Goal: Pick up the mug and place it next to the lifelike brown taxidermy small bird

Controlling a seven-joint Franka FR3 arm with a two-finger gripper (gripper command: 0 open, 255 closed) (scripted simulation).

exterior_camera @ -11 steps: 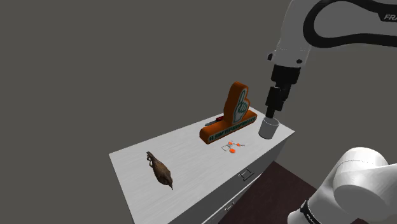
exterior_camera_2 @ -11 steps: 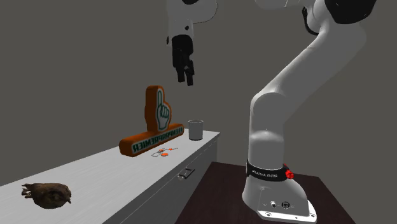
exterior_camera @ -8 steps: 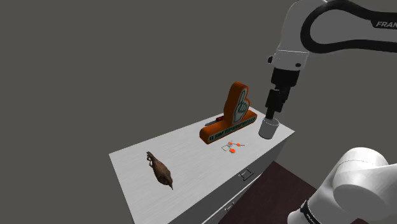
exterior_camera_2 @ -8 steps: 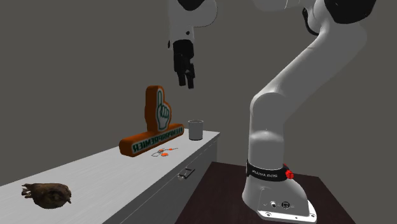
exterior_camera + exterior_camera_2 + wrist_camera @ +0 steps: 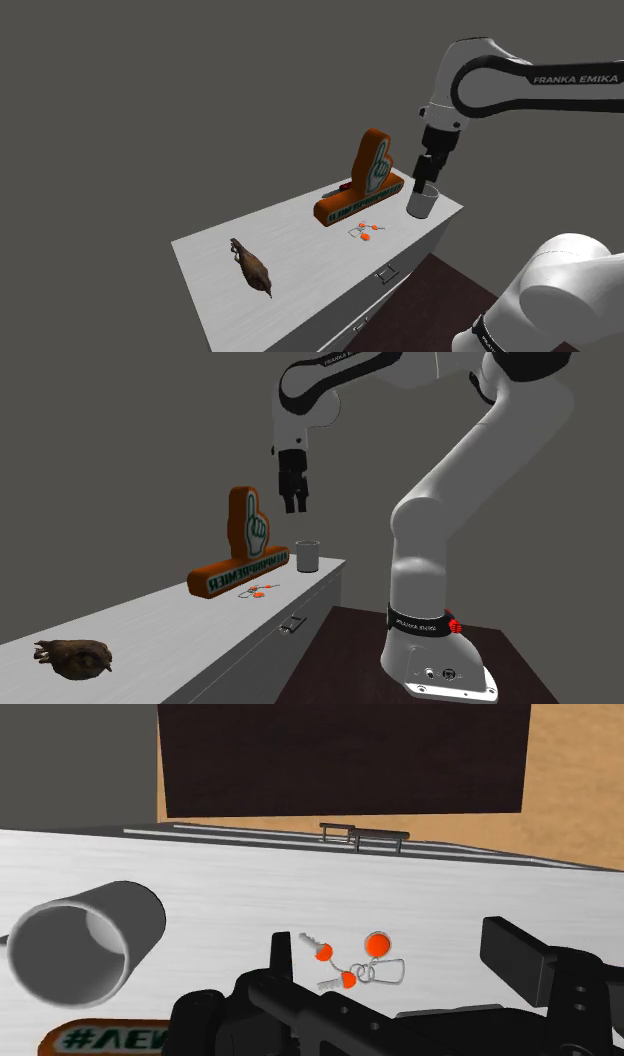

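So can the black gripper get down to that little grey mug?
Probably yes. The black gripper hangs open above the grey mug with nothing between them; the orange foam-finger sign stands beside it.

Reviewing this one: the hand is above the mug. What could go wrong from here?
1. The mug stands at the tabletop's corner, near the edge. In the wrist view it lies beside the open hand, not between the fingers, so a misaligned descent might push it off.
2. The orange foam-finger sign stands close by; a finger could clip it.
3. A low carry toward the bird may sweep the keys.
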